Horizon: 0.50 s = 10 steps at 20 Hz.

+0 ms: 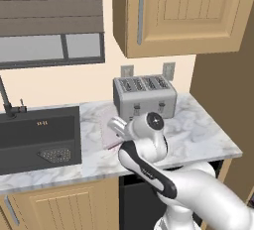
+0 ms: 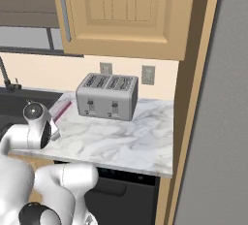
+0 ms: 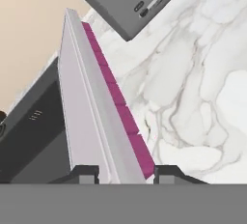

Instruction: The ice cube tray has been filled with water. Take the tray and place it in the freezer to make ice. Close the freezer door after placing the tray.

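Pickup step under way: hand (image 3: 122,172) closed on the near edge of the ice cube tray (image 3: 91,107), tray tilted on edge above the marble surface (image 3: 193,97), between sink (image 1: 39,140) and toaster (image 1: 145,96). Next, probably: level it, carry right toward the freezer. Water inside not discernible.

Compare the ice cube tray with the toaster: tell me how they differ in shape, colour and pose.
Shape: the ice cube tray is thin and flat; the toaster is a tall boxy block with slots on top.
Colour: the tray is pale pink-lilac with a magenta edge; the toaster is silver-grey.
Pose: the tray stands between the fingertips of the gripper; the toaster sits free, back by the wall.
Both are at the marble counter.
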### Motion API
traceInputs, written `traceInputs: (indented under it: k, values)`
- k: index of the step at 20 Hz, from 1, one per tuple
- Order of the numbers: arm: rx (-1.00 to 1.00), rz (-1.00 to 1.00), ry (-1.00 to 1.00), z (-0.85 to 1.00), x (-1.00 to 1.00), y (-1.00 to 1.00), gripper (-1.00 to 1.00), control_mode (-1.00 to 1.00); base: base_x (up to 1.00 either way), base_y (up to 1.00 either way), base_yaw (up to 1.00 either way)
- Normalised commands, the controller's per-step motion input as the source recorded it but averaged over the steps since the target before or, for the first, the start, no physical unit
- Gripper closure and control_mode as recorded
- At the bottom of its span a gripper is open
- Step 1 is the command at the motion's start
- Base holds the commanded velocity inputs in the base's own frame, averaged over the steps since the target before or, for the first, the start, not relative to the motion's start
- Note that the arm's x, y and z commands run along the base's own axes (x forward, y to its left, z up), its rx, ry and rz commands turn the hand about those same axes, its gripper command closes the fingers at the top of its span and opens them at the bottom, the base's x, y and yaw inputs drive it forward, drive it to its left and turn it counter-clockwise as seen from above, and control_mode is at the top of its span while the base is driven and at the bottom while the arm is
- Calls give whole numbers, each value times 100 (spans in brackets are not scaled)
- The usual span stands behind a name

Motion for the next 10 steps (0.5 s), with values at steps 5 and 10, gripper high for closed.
traceInputs:
  k: [5,10]
  values:
    - [12,8,-10,50,-23,1,100,-100,0,0,0]
    - [12,8,-6,59,-33,0,100,-100,0,0,0]
